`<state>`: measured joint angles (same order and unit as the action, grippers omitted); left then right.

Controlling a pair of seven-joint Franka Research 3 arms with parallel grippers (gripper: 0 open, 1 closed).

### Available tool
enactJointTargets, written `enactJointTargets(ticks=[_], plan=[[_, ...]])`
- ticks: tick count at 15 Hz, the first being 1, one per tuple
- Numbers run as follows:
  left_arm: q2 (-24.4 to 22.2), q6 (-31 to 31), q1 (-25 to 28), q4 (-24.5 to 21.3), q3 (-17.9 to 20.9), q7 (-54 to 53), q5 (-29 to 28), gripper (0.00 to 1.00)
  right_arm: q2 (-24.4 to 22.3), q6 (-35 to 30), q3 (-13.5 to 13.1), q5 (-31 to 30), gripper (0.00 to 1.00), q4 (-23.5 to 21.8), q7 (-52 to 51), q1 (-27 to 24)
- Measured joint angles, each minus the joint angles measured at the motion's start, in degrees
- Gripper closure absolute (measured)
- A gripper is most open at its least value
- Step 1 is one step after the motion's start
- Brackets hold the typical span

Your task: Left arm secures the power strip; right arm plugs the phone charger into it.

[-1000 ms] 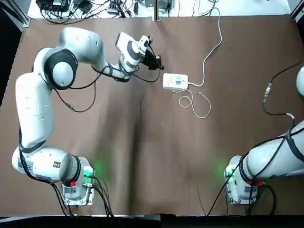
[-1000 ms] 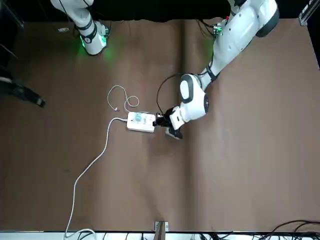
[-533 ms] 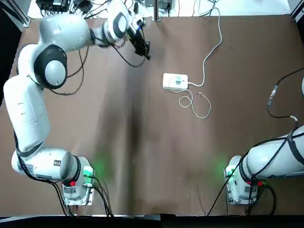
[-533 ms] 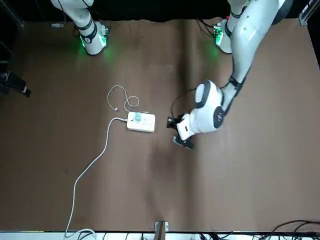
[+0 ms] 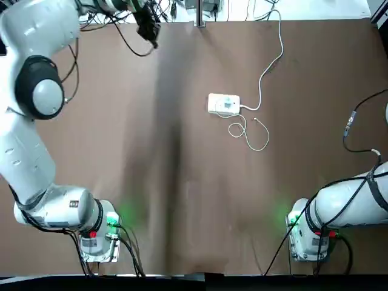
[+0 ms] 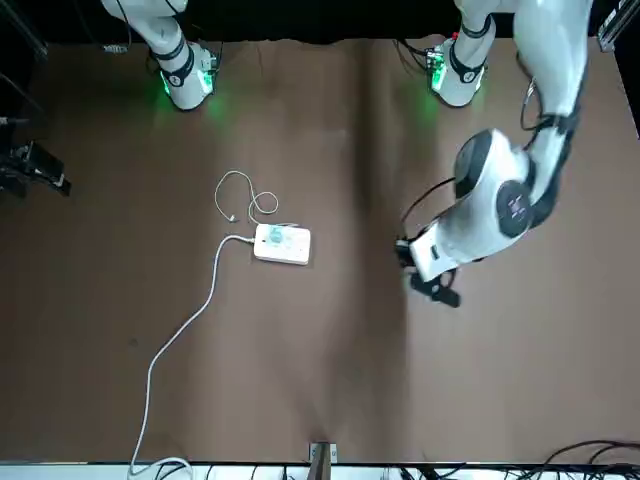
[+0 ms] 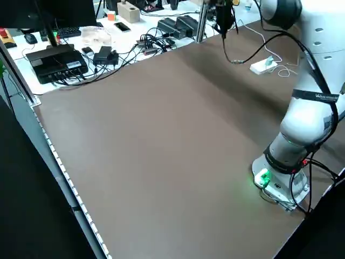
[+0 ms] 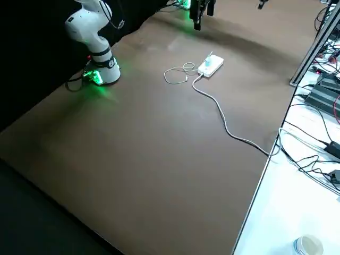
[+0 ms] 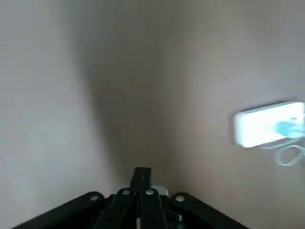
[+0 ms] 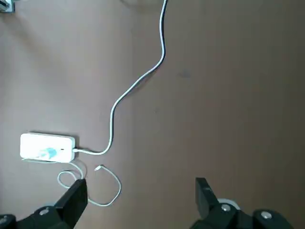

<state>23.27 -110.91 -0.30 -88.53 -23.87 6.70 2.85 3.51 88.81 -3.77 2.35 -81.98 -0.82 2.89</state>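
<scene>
Overhead, the power strip [image 5: 224, 103] lay on the far middle of the brown desk [image 5: 182, 200], its thick white cord [image 5: 270, 57] running off the far edge. A teal phone charger [image 5: 227, 103] sat on top of it, apparently seated in a socket, its thin cable [image 5: 250, 132] looped just beside. The left gripper [image 5: 147, 23] hung well apart from it at the far left edge; the right arm [image 5: 345, 206] showed only its base and lower links.

From the front, the left gripper [image 6: 428, 277] hung well to the side of the strip [image 6: 282, 244], touching nothing. The right gripper [image 6: 35, 168] hung at the desk's edge.

In the left wrist view, the left jaws [image 9: 141, 177] were clenched together on nothing, the strip [image 9: 269, 123] far off.

In the right wrist view, the right jaws [image 10: 140, 195] stood released and empty, high above the strip [image 10: 47, 147].

By my judgement the plugging is done and both arms are clear; all the next move calls for is parking them.
</scene>
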Motion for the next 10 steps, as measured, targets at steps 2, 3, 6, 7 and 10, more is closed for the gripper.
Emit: enactJointTargets(ticks=[2, 3, 6, 7, 10], plan=[[-3.21, 2.53, 2.36, -0.58, 0.18, 1.86, -4.14, 0.99, -1.53, 1.55, 0.51, -0.74, 0.00, -2.60, 0.03, 0.20], [-4.34, 3.47, 3.59, -0.75, 0.24, 2.30, -5.80, 0.99, -2.40, 2.40, 0.60, -0.84, 0.00, -4.09, 0.24, 0.24], [-6.71, 4.07, 7.90, -0.84, 0.37, 2.51, -8.30, 0.99, -4.40, 4.30, 0.85, -0.89, 0.00, -7.57, 3.26, 0.84], [-7.58, 4.07, 9.57, -0.80, 0.39, 2.28, -8.55, 0.99, -4.66, 4.36, 0.95, -1.01, 0.00, -7.86, 3.95, 1.11], [-11.26, 4.47, 14.67, -0.68, 0.38, -0.48, -8.71, 0.99, -4.81, 4.36, 0.90, -1.28, 0.00, -7.87, 4.52, 0.98]])
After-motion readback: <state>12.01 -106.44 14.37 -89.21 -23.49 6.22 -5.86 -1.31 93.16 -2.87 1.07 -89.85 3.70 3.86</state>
